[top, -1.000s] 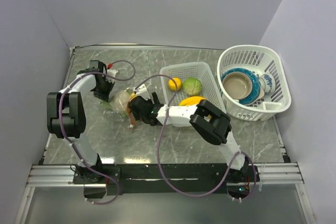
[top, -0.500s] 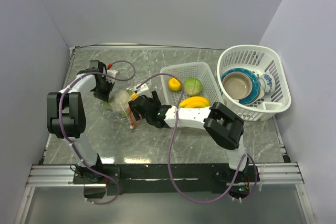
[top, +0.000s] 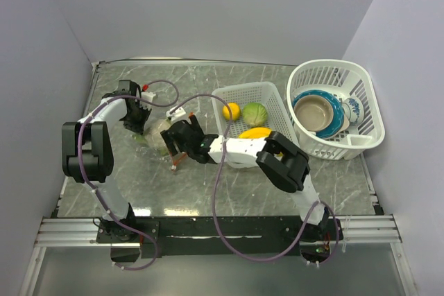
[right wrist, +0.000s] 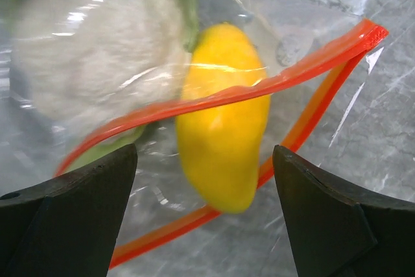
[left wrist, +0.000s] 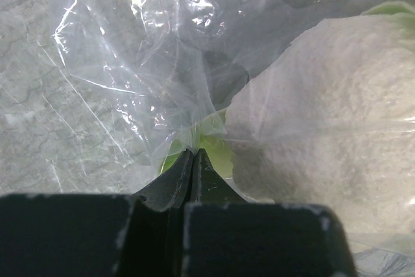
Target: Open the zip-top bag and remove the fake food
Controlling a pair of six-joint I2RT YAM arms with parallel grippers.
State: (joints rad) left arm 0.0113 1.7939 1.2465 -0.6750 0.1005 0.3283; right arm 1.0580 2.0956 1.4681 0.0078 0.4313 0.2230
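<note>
- Reaches further left than a second ago with right jaws, spread wide before fruit [right wrist: 220,128] in bag [right wrist: 311,58] mouth.
- Pinches bag film with closed left jaws.
- Leaves bag on desk [top: 208,81], beside basket [top: 246,86].

Words: none can be read in any view.
Numbers: none can be read.
Brand marks: none can be read.
zip-top bag [right wrist: 227,93]: clear plastic with an orange-red strip, and no print shows on it.
</note>
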